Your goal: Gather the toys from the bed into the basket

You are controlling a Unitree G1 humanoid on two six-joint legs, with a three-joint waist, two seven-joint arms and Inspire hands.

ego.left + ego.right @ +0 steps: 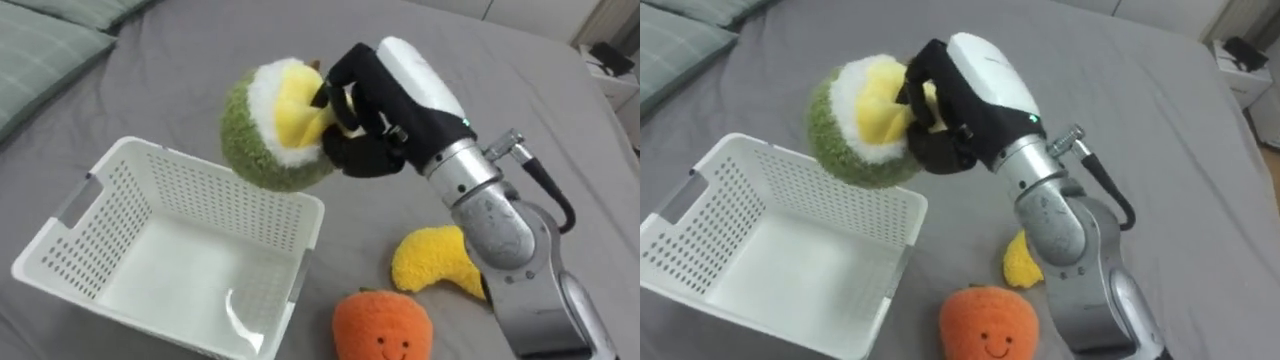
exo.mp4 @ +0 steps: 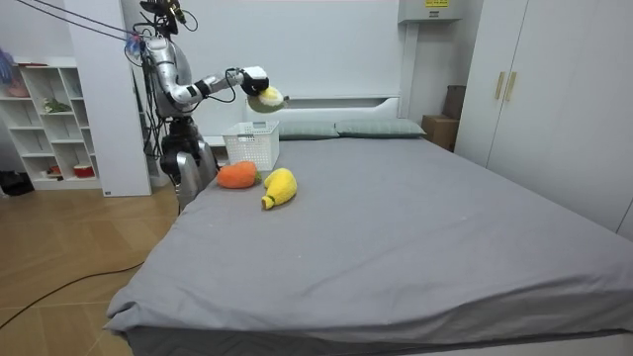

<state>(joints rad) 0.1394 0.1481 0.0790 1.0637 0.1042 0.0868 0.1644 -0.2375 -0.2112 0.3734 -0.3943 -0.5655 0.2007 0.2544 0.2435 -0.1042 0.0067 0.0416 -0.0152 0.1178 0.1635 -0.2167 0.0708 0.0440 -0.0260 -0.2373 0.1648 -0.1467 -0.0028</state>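
A round green plush toy (image 1: pixel 272 125) with a white and yellow middle hangs in the air above the far right rim of the white basket (image 1: pixel 100 200). My right hand (image 1: pixel 375 110) is shut on it, fingers curled into its yellow part. The basket (image 1: pixel 730 210) stands on the grey bed with nothing inside. A yellow banana plush (image 1: pixel 430 262) lies on the bed right of the basket, partly behind my right forearm. Nearer to me sits an orange plush with a smiling face (image 1: pixel 382 325). In the room view I stand at the bedside with the toy (image 2: pixel 267 97) held over the basket (image 2: pixel 252 146).
Grey-green pillows (image 1: pixel 40 40) lie at the head of the bed, left of the basket. The grey bedcover (image 1: pixel 500 70) stretches open beyond my hand. A white shelf unit (image 2: pixel 49 119) stands behind me and wardrobes (image 2: pixel 554 89) at the room view's right.
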